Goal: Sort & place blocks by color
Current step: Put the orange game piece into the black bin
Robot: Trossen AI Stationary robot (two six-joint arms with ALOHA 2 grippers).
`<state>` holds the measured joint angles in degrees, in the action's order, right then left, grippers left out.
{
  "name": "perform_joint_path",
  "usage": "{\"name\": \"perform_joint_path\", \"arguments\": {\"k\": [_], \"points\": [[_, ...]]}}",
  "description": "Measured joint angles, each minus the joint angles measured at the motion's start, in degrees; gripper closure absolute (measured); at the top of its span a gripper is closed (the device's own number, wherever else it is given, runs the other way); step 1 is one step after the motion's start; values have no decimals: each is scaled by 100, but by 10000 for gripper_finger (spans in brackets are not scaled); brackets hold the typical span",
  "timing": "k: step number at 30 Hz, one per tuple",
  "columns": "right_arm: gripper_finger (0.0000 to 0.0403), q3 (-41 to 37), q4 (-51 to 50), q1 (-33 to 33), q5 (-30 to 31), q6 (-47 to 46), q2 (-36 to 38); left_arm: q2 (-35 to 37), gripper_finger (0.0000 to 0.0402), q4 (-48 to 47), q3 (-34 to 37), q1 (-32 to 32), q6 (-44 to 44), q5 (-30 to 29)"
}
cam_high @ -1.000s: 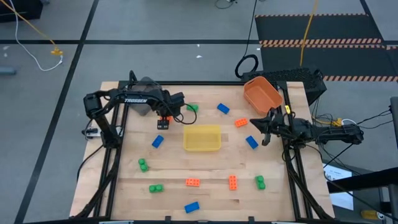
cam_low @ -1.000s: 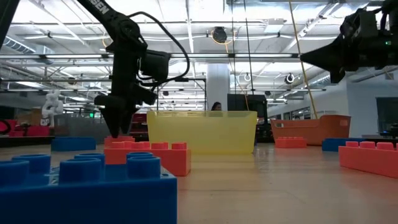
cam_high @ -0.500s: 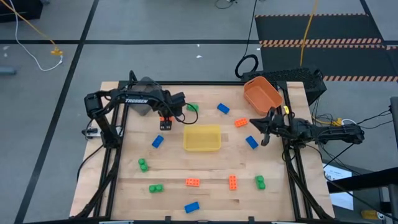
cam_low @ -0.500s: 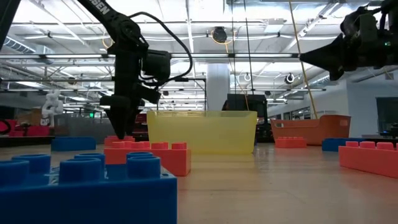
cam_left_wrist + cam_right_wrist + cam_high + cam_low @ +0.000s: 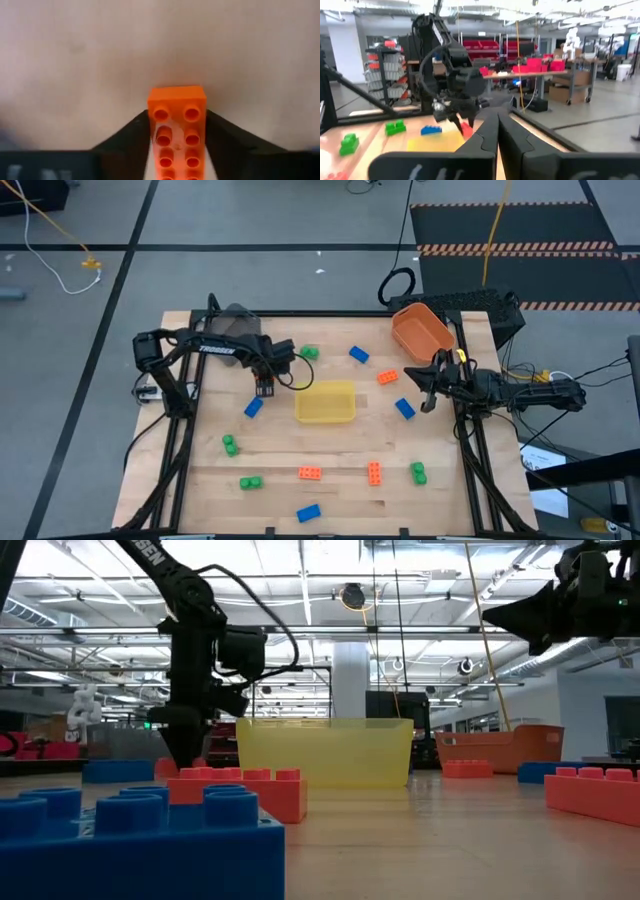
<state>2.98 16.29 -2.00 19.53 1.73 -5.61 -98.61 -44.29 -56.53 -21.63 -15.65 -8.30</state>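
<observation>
Left end effector: clenched on an orange block, one dark finger pressed to each long side, studs facing the wrist camera. It sits low over the worktop. Yellow bin just beside it toward table centre; a blue block lies near it on the front side, a green block near on the far side.

Right end effector: fingers pressed together, gripping nothing, held above the worktop. Orange bin just behind it; a second blue block near, toward the front; another orange block just beside, toward centre.

Other blocks scattered along the front edge.
</observation>
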Motion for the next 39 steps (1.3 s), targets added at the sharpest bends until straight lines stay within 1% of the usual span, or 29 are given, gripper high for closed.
{"name": "perform_joint_path", "arguments": {"k": [5,8,10,12,17,21,24,29,39], "points": [[403,0,239,0,25,136,0,168,262,-944,-659,-60,-39,-540],[403,0,232,0,27,156,0,313,262,-1525,-1156,-232,-27,-1187],[403,0,232,0,18,156,-3,457,262,-1757,-1390,-464,15,-1519],[403,0,219,0,17,155,-11,535,262,-2031,-1585,-752,57,-1602],[403,0,100,1,9,60,-50,831,262,-2002,-1893,-1506,286,-1596],[403,0,99,1,-9,50,-69,861,262,-2044,-1906,-2073,464,-1414],[403,0,107,0,-11,48,-70,859,262,-2057,-1906,-2332,516,-1281],[403,0,125,0,-11,47,-70,859,262,-2055,-1906,-2431,533,-1225],[403,0,122,0,-11,45,-70,859,262,-1996,-1906,-2435,571,-1123]]}}
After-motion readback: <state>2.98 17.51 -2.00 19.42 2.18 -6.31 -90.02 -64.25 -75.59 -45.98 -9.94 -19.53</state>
